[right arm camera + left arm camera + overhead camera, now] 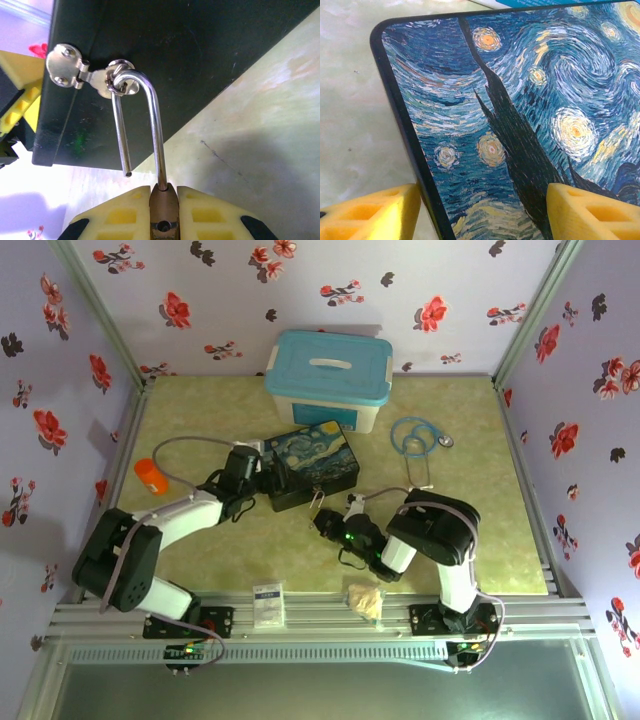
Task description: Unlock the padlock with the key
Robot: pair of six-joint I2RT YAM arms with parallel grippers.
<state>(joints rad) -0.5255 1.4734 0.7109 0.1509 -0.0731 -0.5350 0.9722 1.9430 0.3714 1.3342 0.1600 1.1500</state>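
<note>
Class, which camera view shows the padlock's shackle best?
The right wrist view: the shackle hangs close up from the box's hasp, one leg free. Top external gives a tiny glint; left wrist faces the box lid.

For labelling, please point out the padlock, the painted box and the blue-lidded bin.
padlock [157, 140], right wrist view, on the shackle's long leg.
painted box [520, 100], left wrist view, on its painted lid.
blue-lidded bin [328, 365], top external view, on the lid.
</note>
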